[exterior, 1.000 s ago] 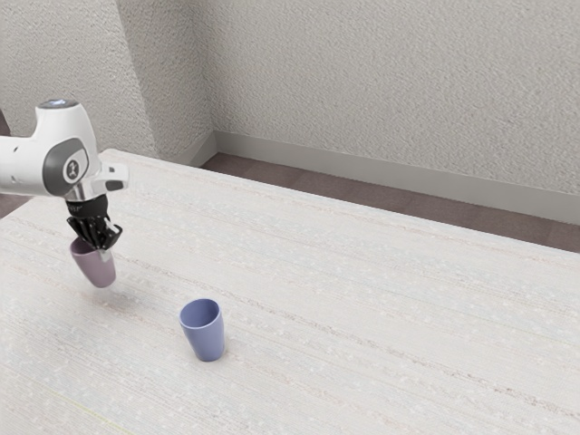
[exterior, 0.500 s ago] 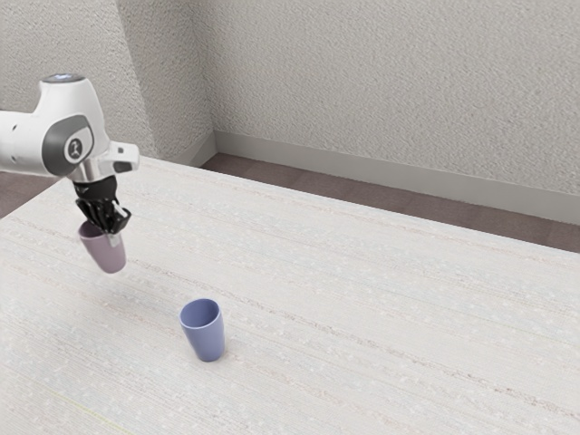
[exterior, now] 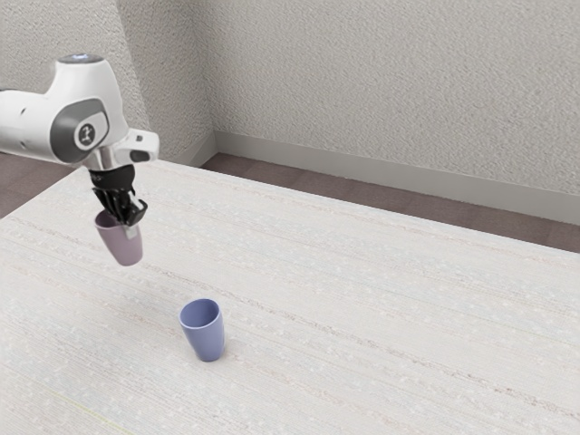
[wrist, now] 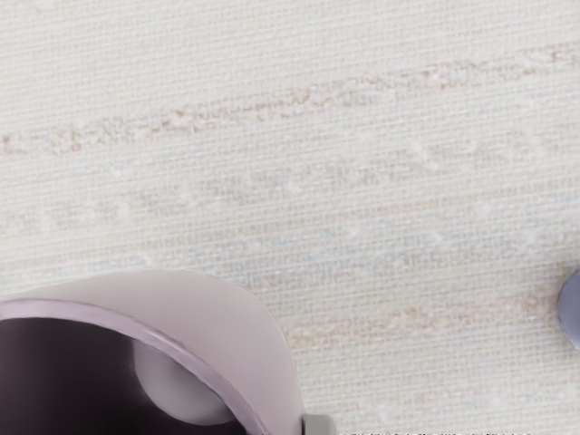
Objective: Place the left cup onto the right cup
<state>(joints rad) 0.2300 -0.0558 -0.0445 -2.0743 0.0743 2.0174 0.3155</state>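
**Mauve cup [exterior: 122,246] hanging above the table, up and left of the blue cup [exterior: 202,330]**

Pale, wood-grained and streaked with faint tan lines, the table [exterior: 381,299] is spreading across most of the exterior view. Behind it a rough grey-white wall [exterior: 381,82] is meeting a light skirting board [exterior: 408,174], with a strip of dark brown floor [exterior: 435,205] lying between the board and the table's far edge.

We are reaching in from the exterior view's left with our white arm [exterior: 72,127]. Our gripper [exterior: 127,221] is pointing down, its black fingers clamped on the mauve cup's rim. We are holding that cup clear of the table, mouth up. Its long axis is running close to vertical, and the narrower base is leaning a little toward the exterior view's right.

Nearer the camera and to the exterior view's right, well apart from the held cup, the blue cup is standing on the table, mouth up.

From the wrist we are seeing the mauve cup's [wrist: 217,313] rim and dark inside just under the hand. The table's weave [wrist: 317,136] is lying beyond it, and a sliver of the blue cup [wrist: 573,310] is showing at the frame's edge.
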